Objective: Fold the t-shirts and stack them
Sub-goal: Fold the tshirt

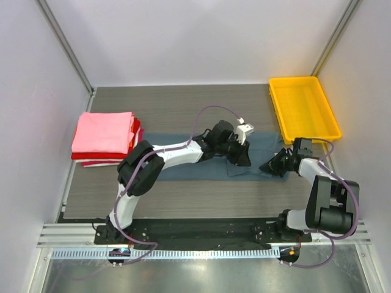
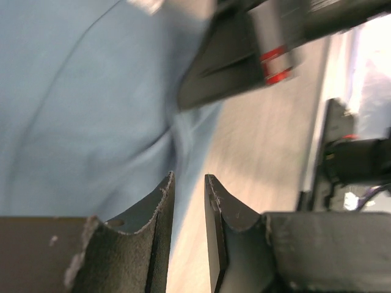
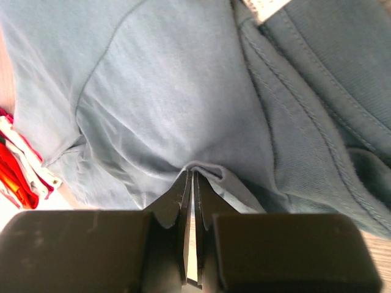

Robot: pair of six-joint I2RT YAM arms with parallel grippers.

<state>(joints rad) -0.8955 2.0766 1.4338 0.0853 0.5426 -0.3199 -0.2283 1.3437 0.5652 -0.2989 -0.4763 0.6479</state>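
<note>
A slate blue-grey t-shirt (image 1: 189,171) lies spread across the middle of the table. It also covers the left half of the left wrist view (image 2: 79,104) and fills the right wrist view (image 3: 171,79). My right gripper (image 1: 270,166) (image 3: 193,172) is shut on a small fold at the shirt's right edge. My left gripper (image 1: 243,160) (image 2: 188,176) is narrowly open and empty, low over the shirt's near edge, just left of the right gripper. A stack of folded t-shirts sits at the left: pink (image 1: 104,131) on top, red (image 1: 135,137) under it, then white (image 1: 101,163), with crimson at the bottom.
A yellow plastic tray (image 1: 303,107) stands at the back right, just behind the right gripper. Grey walls close the table on the left, back and right. The edges of the red and white shirts show in the right wrist view (image 3: 12,171).
</note>
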